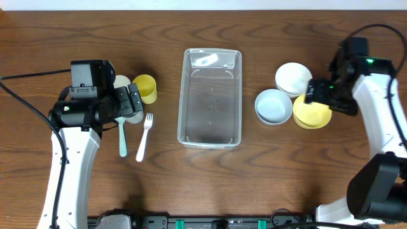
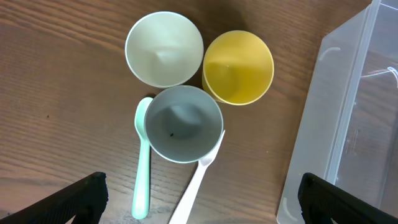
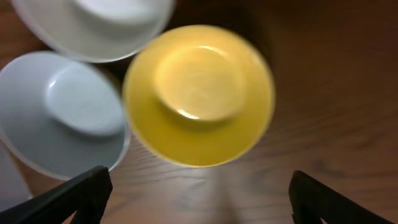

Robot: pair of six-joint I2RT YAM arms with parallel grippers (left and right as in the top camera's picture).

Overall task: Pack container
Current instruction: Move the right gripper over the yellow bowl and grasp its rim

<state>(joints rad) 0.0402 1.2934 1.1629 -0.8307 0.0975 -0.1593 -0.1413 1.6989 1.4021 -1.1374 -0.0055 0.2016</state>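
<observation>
The clear container [image 1: 210, 95] stands empty at the table's middle; its edge shows in the left wrist view [image 2: 336, 118]. My left gripper [image 1: 130, 102] is open above three cups: a cream cup [image 2: 164, 48], a yellow cup [image 2: 239, 66] and a grey cup [image 2: 185, 122]. A mint spoon [image 2: 143, 162] and a white fork [image 2: 198, 180] lie beside the grey cup. My right gripper [image 1: 321, 95] is open above a yellow bowl [image 3: 199, 93], next to a pale blue bowl [image 3: 59, 112] and a white bowl [image 3: 99, 25].
In the overhead view the fork [image 1: 144, 137] and spoon [image 1: 123, 137] lie left of the container. The three bowls [image 1: 274, 105] cluster to its right. Black cables run along my arms.
</observation>
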